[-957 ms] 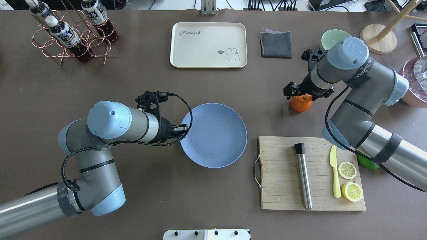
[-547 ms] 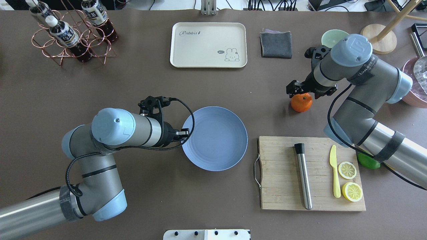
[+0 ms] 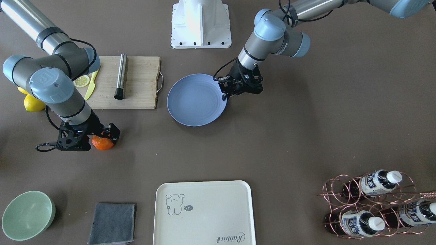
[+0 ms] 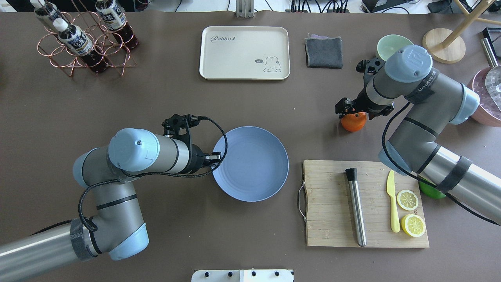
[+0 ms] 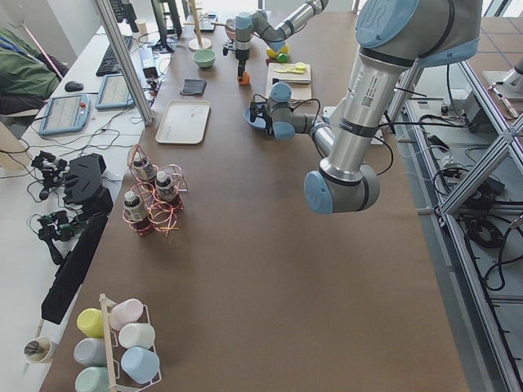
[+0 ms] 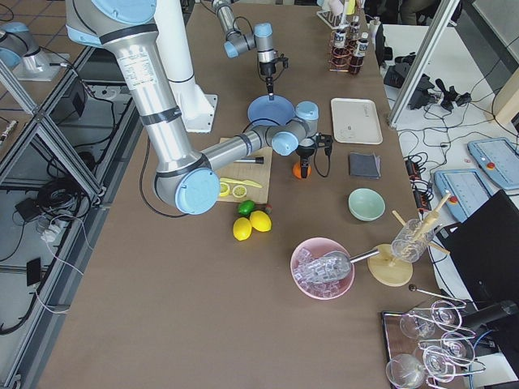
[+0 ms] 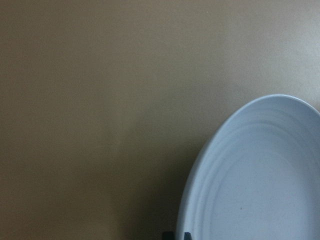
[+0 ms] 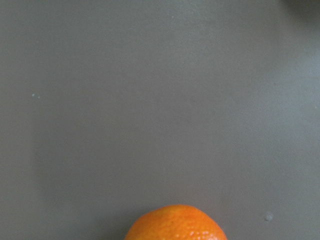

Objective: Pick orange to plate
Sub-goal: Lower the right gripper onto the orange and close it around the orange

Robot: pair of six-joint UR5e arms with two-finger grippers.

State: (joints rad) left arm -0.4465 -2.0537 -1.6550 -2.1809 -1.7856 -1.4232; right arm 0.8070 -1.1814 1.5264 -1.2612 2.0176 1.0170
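The orange (image 4: 354, 123) sits on the brown table, right of centre, and shows at the bottom edge of the right wrist view (image 8: 175, 226). My right gripper (image 4: 353, 112) hangs just over it, open, with fingers either side of the fruit (image 3: 102, 144). The pale blue plate (image 4: 254, 168) lies in the middle of the table. My left gripper (image 4: 214, 156) is shut on the plate's left rim, which fills the lower right of the left wrist view (image 7: 260, 175).
A wooden cutting board (image 4: 332, 211) with a steel muddler (image 4: 356, 207), yellow knife and lemon slices lies right of the plate. A lime (image 4: 430, 190) sits beyond it. Cream tray (image 4: 244, 53), grey cloth (image 4: 323, 52), mint bowl (image 4: 387, 42) and bottle rack (image 4: 82, 39) line the far edge.
The left gripper shifted the plate slightly toward the robot. The right gripper barely moved and stayed over the orange; the orange stayed put.
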